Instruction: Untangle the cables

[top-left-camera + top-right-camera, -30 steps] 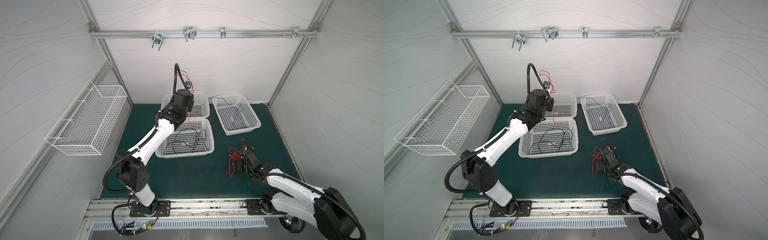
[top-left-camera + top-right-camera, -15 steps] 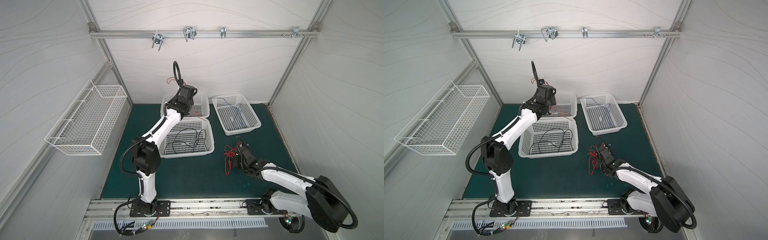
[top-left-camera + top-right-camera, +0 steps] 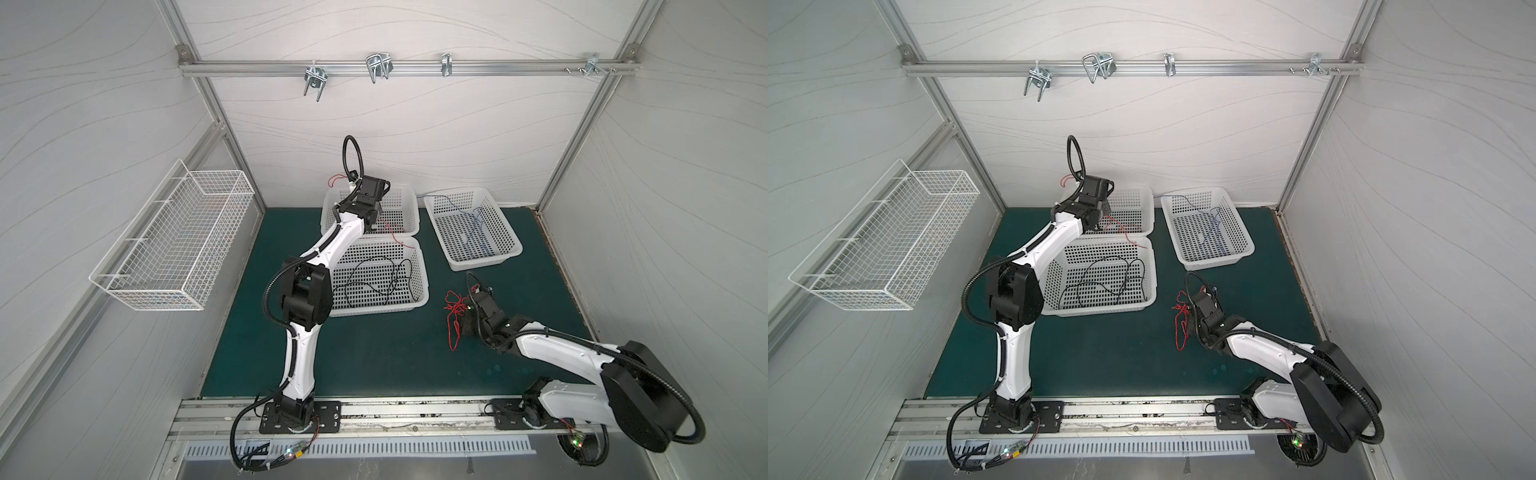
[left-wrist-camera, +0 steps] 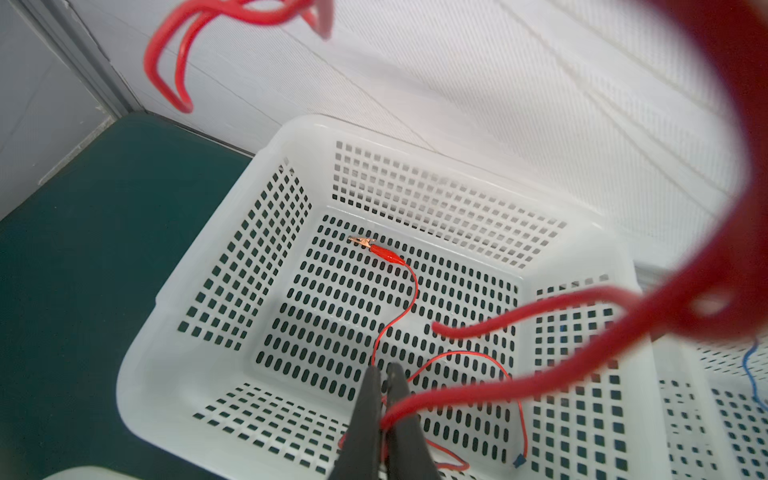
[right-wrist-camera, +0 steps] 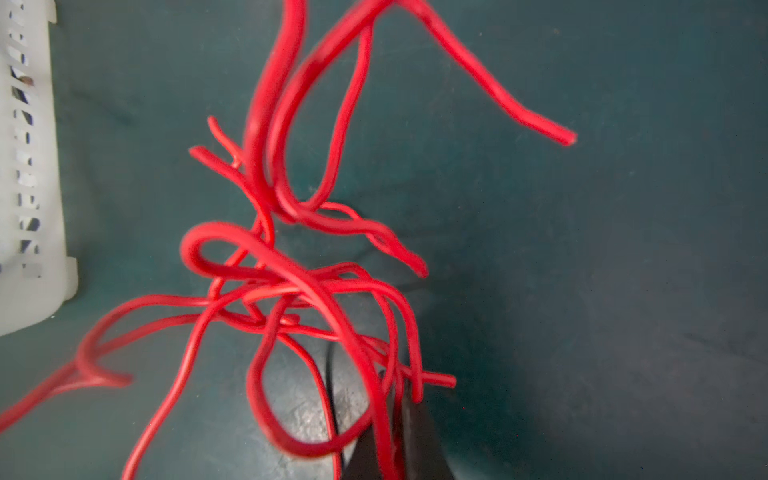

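**Grips firm on red cables**

Clenched on a single red cable [image 4: 453, 395], the left hand [image 4: 384, 374] hangs over the white basket [image 4: 174, 299] at the back edge of the bench [image 4: 83, 257]. A red clip lead [image 4: 401, 291] lies on the basket floor, perhaps the same cable's far end. Loose loops rise past the wrist, so I judge it best to lower them deep inside the rim before release. Nearer the right edge, the right hand [image 5: 399, 411] pinches strands of the red tangle [image 5: 291, 286] just above the bench. A steady, low hold should stop the knot tightening.
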{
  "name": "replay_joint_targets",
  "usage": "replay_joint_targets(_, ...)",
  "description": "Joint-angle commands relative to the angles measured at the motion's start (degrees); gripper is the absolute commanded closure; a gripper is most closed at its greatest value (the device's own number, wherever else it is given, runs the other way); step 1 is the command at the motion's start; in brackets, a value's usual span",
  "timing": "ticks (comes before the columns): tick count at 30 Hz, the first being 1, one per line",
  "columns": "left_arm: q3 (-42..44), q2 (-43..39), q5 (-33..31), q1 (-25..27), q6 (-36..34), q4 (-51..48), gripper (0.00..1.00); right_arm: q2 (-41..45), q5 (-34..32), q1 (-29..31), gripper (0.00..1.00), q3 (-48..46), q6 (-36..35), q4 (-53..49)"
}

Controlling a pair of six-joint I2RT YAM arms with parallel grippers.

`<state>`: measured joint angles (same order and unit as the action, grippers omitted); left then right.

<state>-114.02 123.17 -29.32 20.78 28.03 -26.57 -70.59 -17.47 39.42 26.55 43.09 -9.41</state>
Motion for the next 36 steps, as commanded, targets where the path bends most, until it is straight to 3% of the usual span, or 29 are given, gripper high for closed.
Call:
replay_joint_targets(1,-2.45,1.88,-0.74,0.23,-3.75,-0.40,1.00,-1.06,-0.09,0.81,1.00,1.49,0.37,1.05)
replay_joint_targets(7,2.51,-1.89,-0.54,0.49,-13.61,7.23,1.00,-3.08,-0.10,1.45,1.00,2.23,0.31,1.66)
replay_joint_targets(18,12.84,-8.91,8.46,3.88,-43.01,26.56,1.00,-8.51,1.18,2.08,1.00,4.93,-1.66,3.91)
replay_joint_targets(21,11.61,-8.96,10.37,3.90,-44.94,28.13,1.00,-10.01,1.95,2.26,1.00,5.53,-2.04,4.69)
replay_joint_targets(30,13.57,-13.51,24.97,4.71,-45.51,37.31,1.00,-13.45,3.31,3.38,1.00,7.69,-2.31,5.45)
replay_joint_targets(36,16.90,-14.33,25.26,4.71,-49.09,48.67,1.00,-14.73,3.74,3.94,1.00,8.74,-2.38,5.54)
